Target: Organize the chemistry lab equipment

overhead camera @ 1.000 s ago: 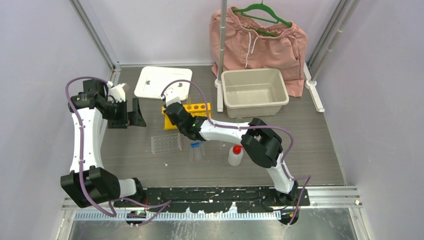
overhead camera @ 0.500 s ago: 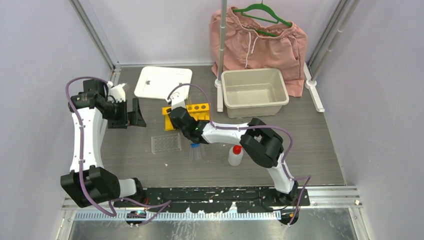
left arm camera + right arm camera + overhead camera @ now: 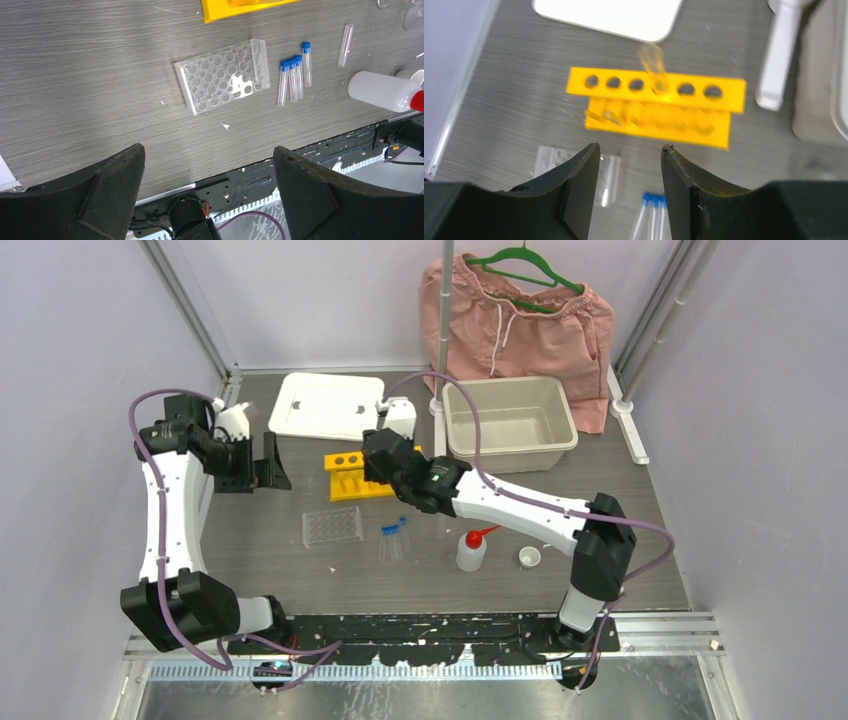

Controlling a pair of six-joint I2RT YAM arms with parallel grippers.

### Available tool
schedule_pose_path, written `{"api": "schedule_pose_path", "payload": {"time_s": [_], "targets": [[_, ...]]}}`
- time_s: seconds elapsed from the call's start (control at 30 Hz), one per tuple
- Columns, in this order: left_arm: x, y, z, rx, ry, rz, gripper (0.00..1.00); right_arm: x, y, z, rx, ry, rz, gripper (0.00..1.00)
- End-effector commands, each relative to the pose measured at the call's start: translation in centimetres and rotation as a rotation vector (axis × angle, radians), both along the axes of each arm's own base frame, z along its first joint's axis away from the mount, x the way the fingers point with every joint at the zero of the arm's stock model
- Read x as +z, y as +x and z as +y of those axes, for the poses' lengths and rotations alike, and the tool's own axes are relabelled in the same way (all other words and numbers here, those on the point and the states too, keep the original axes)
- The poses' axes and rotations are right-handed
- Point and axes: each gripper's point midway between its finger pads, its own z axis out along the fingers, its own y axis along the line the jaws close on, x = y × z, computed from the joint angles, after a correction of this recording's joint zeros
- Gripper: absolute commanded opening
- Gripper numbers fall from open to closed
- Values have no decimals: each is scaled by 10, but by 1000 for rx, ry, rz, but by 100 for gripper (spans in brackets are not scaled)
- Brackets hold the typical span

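Your right gripper (image 3: 630, 148) hangs empty, jaws partly apart, above the yellow rack (image 3: 674, 102) holding one clear tube (image 3: 653, 62). The blue-capped tubes (image 3: 294, 75) lie loose beside the clear rack (image 3: 222, 75); a low sweep could roll them. Your left gripper (image 3: 209, 150) gapes wide.

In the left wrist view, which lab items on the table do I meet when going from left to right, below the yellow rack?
clear rack → blue-capped tubes → uncapped clear tube → white squeeze bottle
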Motion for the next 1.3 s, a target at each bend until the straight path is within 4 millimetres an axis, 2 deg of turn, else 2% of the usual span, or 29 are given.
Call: {"api": "schedule_pose_path", "payload": {"time_s": [0.0, 0.1, 0.2, 0.6, 0.93, 1.27], "targets": [[16, 6, -2, -13, -17, -50, 100, -48, -23, -78, -218, -102, 225, 53], [18, 6, -3, -11, -24, -49, 100, -81, -29, -109, -292, -76, 343, 52], [19, 6, -3, -12, -24, -52, 100, -106, -29, -125, -335, -56, 425, 50], [21, 3, -4, -12, -18, -60, 100, -167, -21, -133, -380, -175, 544, 44], [27, 2, -5, -12, -22, -71, 100, -198, -22, -133, -365, -215, 606, 40], [32, -1, -5, -15, -14, -83, 100, -209, -27, -129, -338, -208, 639, 36]]}}
